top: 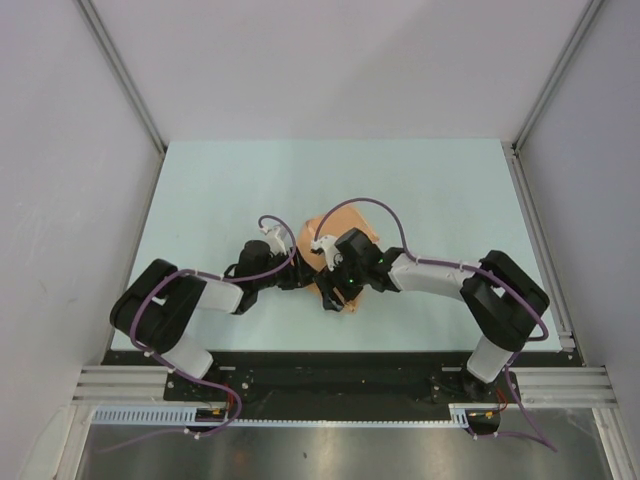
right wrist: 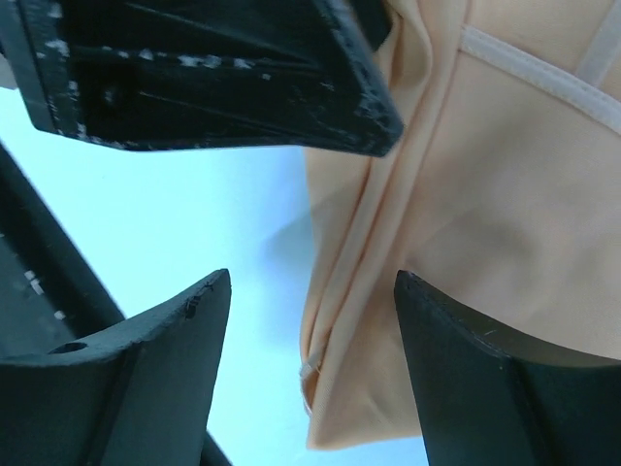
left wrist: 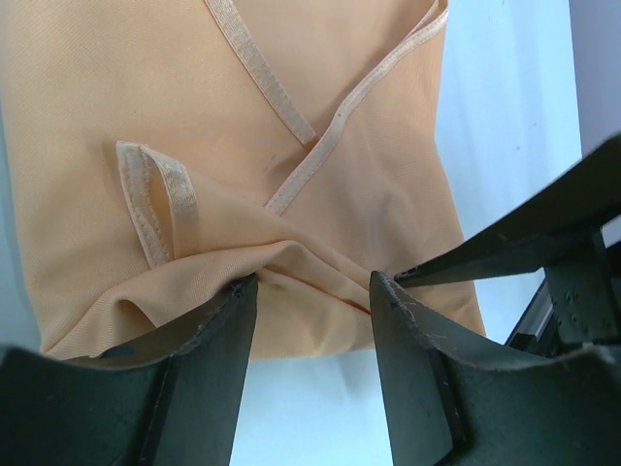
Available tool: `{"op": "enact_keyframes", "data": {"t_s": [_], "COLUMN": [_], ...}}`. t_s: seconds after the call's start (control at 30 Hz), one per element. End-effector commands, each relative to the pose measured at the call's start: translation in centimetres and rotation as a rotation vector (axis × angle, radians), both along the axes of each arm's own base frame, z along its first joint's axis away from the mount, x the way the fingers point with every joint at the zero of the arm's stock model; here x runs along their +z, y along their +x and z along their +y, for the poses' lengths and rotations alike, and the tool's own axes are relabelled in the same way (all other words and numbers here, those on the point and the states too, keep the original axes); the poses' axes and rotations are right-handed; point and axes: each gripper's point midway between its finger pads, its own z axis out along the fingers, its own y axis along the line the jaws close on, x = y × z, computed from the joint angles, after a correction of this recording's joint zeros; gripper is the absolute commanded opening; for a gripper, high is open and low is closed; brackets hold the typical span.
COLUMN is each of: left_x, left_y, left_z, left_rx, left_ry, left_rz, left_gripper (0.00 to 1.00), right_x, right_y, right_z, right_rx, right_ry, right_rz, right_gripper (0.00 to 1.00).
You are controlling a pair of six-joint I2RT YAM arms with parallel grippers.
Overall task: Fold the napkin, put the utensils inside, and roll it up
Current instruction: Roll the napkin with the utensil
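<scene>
The peach-orange napkin lies folded into a small packet on the pale blue table, mostly covered by both grippers. In the left wrist view the napkin shows crossed hems and wrinkles running toward my left gripper. That gripper is partly closed on the cloth's near edge. My right gripper is open, and the layered side edge of the napkin lies between its fingers, touching neither. From above, the left gripper and right gripper nearly meet. The utensils are hidden or out of view.
The pale blue table stretches around the napkin, bounded by grey walls on three sides and a metal rail at the near edge. A finger of the other gripper crosses each wrist view, at the right of the left wrist view and at the top of the right wrist view.
</scene>
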Motion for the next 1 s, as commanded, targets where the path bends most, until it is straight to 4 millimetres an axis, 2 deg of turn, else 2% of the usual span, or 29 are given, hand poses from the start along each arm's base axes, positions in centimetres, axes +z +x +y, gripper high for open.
{"op": "enact_keyframes", "data": {"t_s": [0.0, 0.1, 0.27, 0.4, 0.5, 0.53, 0.57, 0.63, 0.67, 0.7, 0.73, 0.77, 0.97], "left_x": [-3.1, -3.0, -2.2, -1.3, -0.8, -0.8, -0.6, 0.2, 0.5, 1.6, 1.6, 2.0, 3.9], "left_y": [-1.1, -1.1, -0.9, -0.8, -0.7, -0.8, -0.8, -0.9, -0.8, -0.5, -0.7, -0.5, -1.1], "left_z": [1.8, 1.8, 1.7, 1.6, 1.6, 1.6, 1.7, 1.7, 1.9, 2.0, 2.2, 2.4, 2.5], "left_rx": [0.044, 0.043, 0.045, 0.042, 0.042, 0.039, 0.039, 0.038, 0.045, 0.049, 0.05, 0.059, 0.041], "left_ry": [0.104, 0.103, 0.09, 0.078, 0.076, 0.076, 0.072, 0.065, 0.065, 0.054, 0.066, 0.07, 0.054], "left_rz": [0.108, 0.107, 0.088, 0.072, 0.063, 0.065, 0.061, 0.042, 0.033, 0.001, 0.0, -0.016, -0.051], "left_gripper": [0.57, 0.57, 0.57, 0.57, 0.58, 0.59, 0.6, 0.62, 0.63, 0.64, 0.65, 0.66, 0.68], "right_x": [1.0, 0.1, -1.1, -1.7, -1.5, -1.4, -1.4, -1.2, -1.2, -1.1, -0.9, -0.8, 0.0], "right_y": [2.4, 2.3, 2.4, 2.1, 1.8, 1.5, 1.3, 0.3, 0.5, 0.2, -0.5, -0.2, -1.5], "right_z": [0.7, 0.8, 0.3, 0.4, 1.1, 1.4, 1.4, 1.9, 1.6, 1.6, 1.8, 1.4, 1.8], "right_rx": [-0.022, -0.023, -0.038, -0.041, -0.031, -0.015, -0.005, 0.024, 0.014, 0.02, 0.046, 0.037, 0.069], "right_ry": [-0.042, -0.083, -0.138, -0.133, -0.103, -0.083, -0.074, -0.023, -0.01, 0.008, 0.044, 0.062, 0.178], "right_rz": [-0.217, -0.225, -0.216, -0.204, -0.191, -0.167, -0.151, -0.075, -0.038, -0.005, 0.051, 0.083, 0.301], "right_gripper": [0.73, 0.69, 0.49, 0.43, 0.23, 0.06, 0.0, 0.0, 0.0, 0.0, 0.0, 0.0, 0.0]}}
